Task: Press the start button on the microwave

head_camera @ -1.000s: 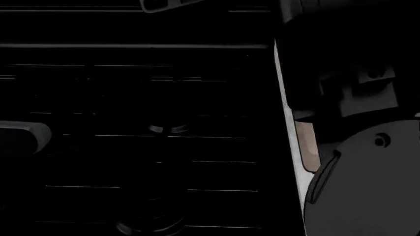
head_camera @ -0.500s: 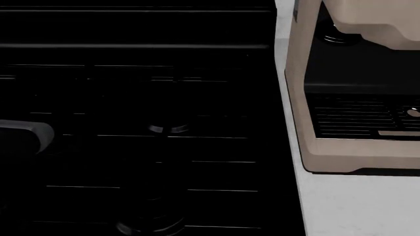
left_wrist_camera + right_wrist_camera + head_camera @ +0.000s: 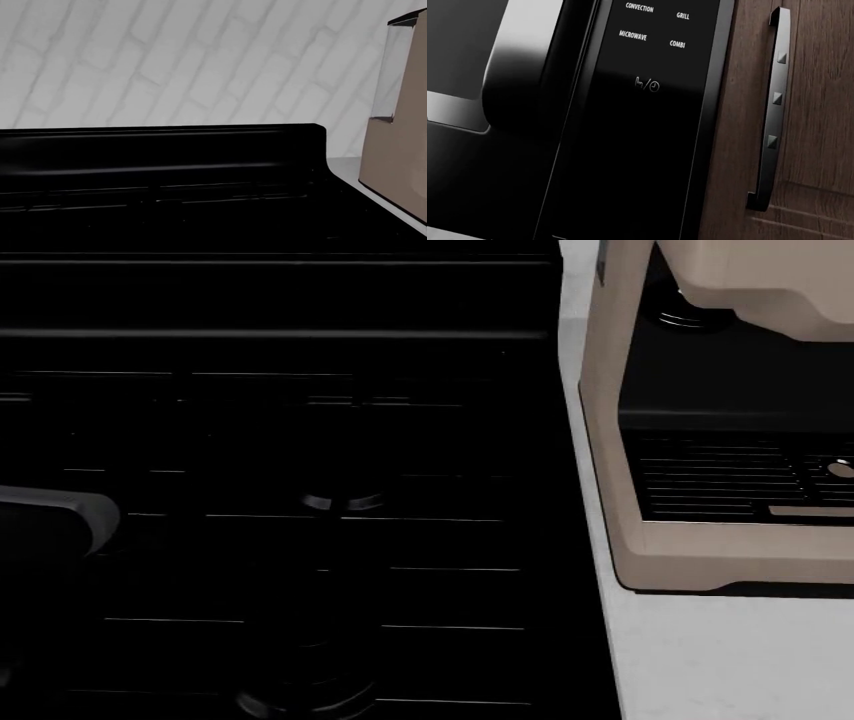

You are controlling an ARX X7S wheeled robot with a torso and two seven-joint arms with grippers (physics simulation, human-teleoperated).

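Change against the earlier head views: a second ago a dark grey arm segment filled the right side and hid the coffee machine; it has gone, and the machine shows unblocked, though cut off by the picture's edges. The grey rounded part (image 3: 60, 518) at the left edge has crept slightly inward since half a second ago. All else is unchanged.

Black stove (image 3: 280, 490): fills the left two-thirds of the head view, with grates and a burner cap (image 3: 342, 502). Its raised back panel (image 3: 160, 150) shows in the left wrist view against a white brick wall (image 3: 187, 60).

White counter (image 3: 734, 660): to the stove's right, bearing the coffee machine.

Beige coffee machine (image 3: 627, 540): just beside the stove's edge, with a black drip grille (image 3: 721, 475).

Microwave (image 3: 527, 125): right wrist view only, seen close. Black control panel (image 3: 640, 140) marked CONVECTION, GRILL, MICROWAVE, COMBI, with a hand-and-clock symbol (image 3: 647, 85); no start button can be made out. Silver door handle (image 3: 514, 55) beside the panel.

Wooden cabinet (image 3: 820, 125): adjoining the microwave, with a dark metal handle (image 3: 770, 107).

Grippers: neither shows its fingers; opening and hold cannot be told.
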